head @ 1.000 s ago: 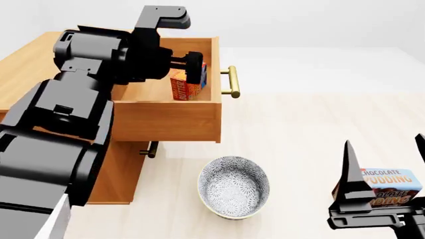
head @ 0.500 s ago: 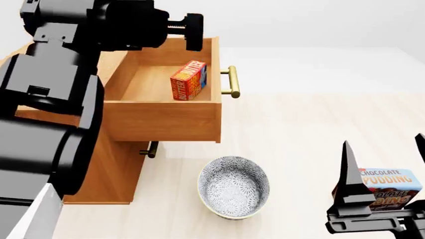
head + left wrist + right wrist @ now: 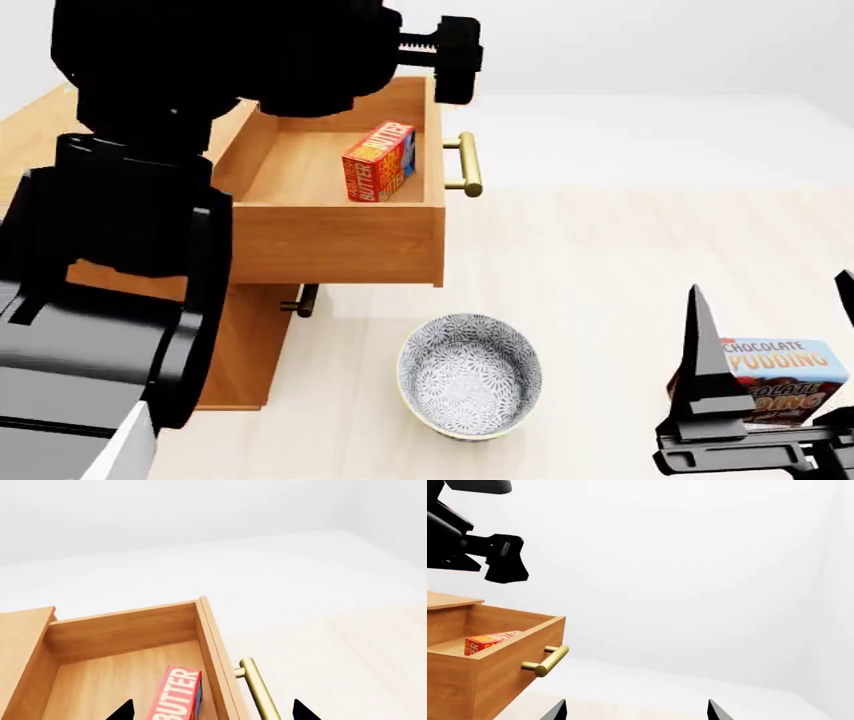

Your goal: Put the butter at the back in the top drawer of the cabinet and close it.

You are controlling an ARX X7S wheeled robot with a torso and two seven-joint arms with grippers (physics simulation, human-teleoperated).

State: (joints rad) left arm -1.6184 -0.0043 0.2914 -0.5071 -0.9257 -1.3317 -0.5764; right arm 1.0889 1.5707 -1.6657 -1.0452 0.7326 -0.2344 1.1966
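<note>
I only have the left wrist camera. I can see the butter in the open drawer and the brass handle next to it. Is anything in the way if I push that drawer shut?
Observer: Nothing shows in its path. The top drawer stands fully out of the cabinet, and the only thing nearby is a patterned bowl on the floor below it.
Operator: Where is my left gripper relative to the drawer?
Observer: The left gripper hangs open above the drawer, higher than the butter, touching nothing.
Operator: And the right arm?
Observer: The right gripper is open and empty, raised high near a chocolate pudding box, well away from the cabinet.
</note>
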